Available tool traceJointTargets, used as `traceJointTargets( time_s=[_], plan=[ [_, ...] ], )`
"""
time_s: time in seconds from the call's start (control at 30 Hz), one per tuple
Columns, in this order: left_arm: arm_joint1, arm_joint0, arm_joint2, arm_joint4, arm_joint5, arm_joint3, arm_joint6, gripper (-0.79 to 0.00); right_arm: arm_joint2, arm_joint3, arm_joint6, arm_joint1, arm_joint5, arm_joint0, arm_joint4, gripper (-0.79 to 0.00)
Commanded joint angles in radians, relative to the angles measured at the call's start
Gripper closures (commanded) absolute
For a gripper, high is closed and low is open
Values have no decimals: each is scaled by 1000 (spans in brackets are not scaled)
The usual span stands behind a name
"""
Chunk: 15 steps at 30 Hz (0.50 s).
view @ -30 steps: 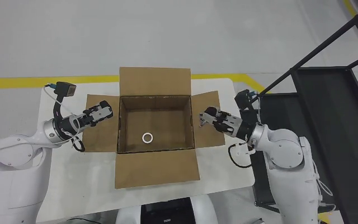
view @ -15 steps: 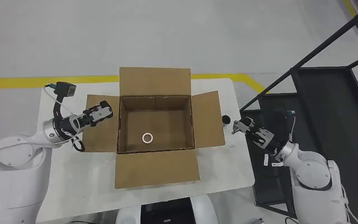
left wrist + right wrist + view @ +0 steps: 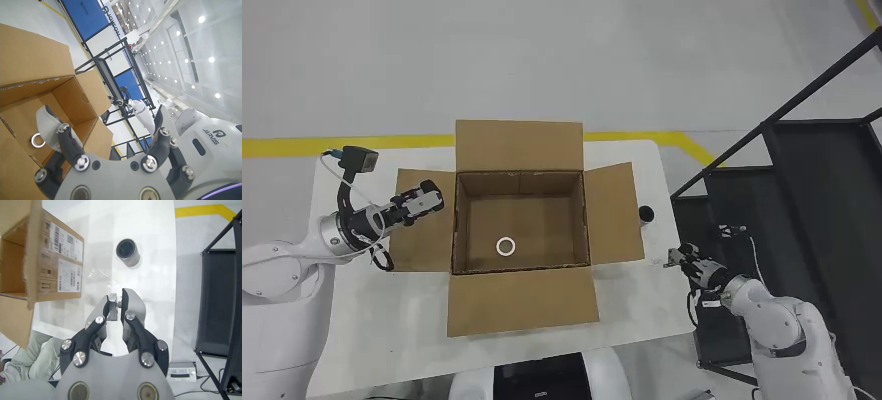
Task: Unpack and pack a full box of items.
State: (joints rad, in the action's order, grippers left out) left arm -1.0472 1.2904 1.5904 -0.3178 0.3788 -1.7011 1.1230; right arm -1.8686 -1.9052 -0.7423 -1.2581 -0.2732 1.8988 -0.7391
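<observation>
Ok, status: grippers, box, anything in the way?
Left gripper open over left flap. Right gripper shut on small metal part, at table's right edge. Box open, one ring inside. Black cylinder on table beside right flap.

I note two white shipping labels (image 3: 69,275) on the outer side wall of the cardboard box (image 3: 11,313): barcodes, arrow marks, print too fine to read. Blue banners (image 3: 90,20) carry dark lettering. The stamped line on the metal part (image 3: 113,310) is illegible.

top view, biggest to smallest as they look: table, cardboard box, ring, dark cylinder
1. table
2. cardboard box
3. ring and dark cylinder: too close to rank; the ring lies lower, on the box floor.
</observation>
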Motion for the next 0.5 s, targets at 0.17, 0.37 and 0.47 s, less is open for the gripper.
traceJointTargets(
  time_s=[0.17, 0.37, 0.47],
  plan=[
    [0, 0, 0, 0, 0, 0, 0, -785, 169, 53, 114, -9, 187, -64, -261, 0],
    [0, 0, 0, 0, 0, 0, 0, -785, 236, 112, 180, -17, 334, -116, -343, 0],
    [0, 0, 0, 0, 0, 0, 0, -785, 247, 140, 202, -18, 341, -134, -344, 0]
  ],
)
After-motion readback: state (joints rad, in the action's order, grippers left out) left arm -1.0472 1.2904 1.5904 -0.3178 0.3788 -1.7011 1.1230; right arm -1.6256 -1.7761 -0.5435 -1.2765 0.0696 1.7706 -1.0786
